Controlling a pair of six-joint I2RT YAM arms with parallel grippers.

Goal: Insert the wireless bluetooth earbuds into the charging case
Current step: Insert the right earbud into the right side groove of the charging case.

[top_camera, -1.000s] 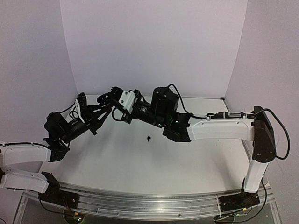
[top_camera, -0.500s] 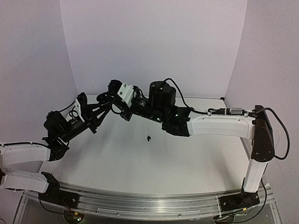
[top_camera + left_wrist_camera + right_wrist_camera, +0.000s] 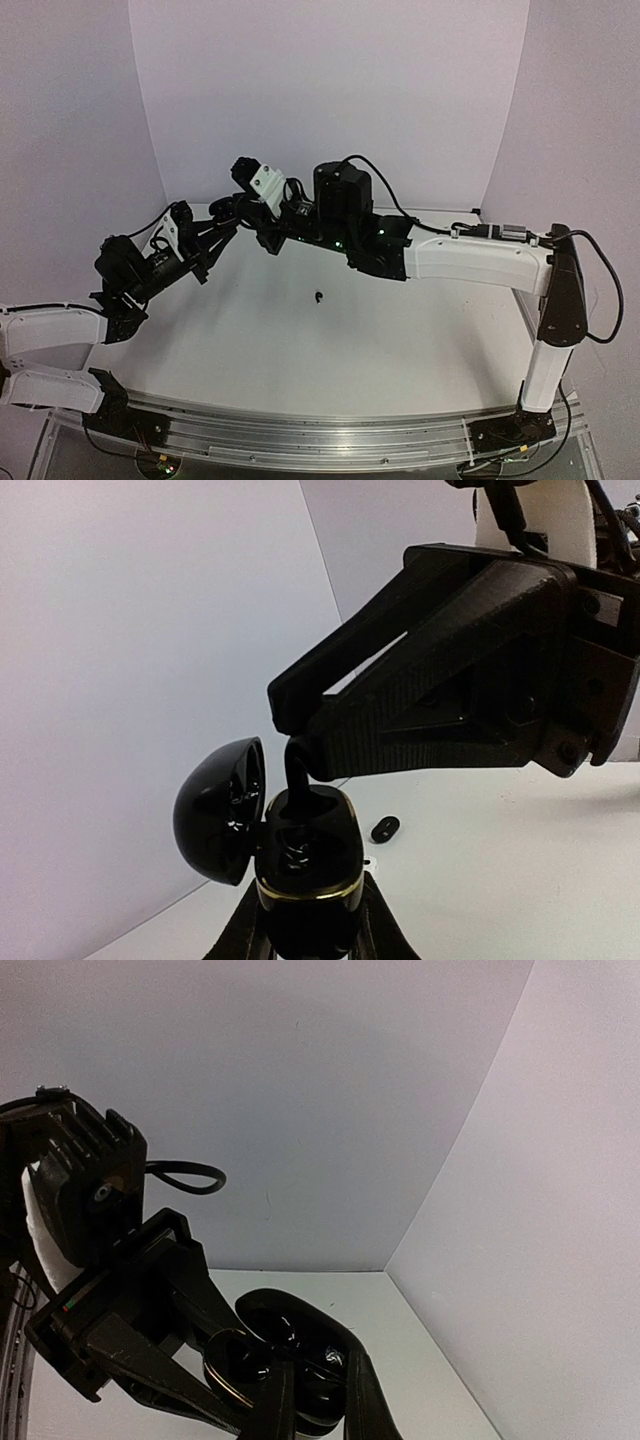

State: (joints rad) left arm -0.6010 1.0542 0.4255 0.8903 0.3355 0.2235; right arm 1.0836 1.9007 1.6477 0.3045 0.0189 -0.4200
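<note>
My left gripper (image 3: 305, 925) is shut on a black charging case (image 3: 308, 852) with a gold rim, held upright off the table with its lid (image 3: 218, 810) swung open to the left. My right gripper (image 3: 300, 735) reaches in from the upper right, shut on a black earbud (image 3: 297, 770) whose lower end sits in the case's far slot. In the top view both grippers meet at the back left, left (image 3: 222, 213) and right (image 3: 240, 204). A second black earbud (image 3: 318, 297) lies on the table (image 3: 400, 330); it also shows past the case (image 3: 385, 828). In the right wrist view, the case (image 3: 225, 1362) sits by my fingers (image 3: 278, 1400).
The lilac back wall and side walls stand close around the white table. The two arms cross over its back left part. The corner of the walls (image 3: 385, 1268) lies just beyond the case in the right wrist view.
The right arm's wrist has turned, while its fingertips stay at the case. The left gripper has turned slightly. The loose earbud has not moved.
</note>
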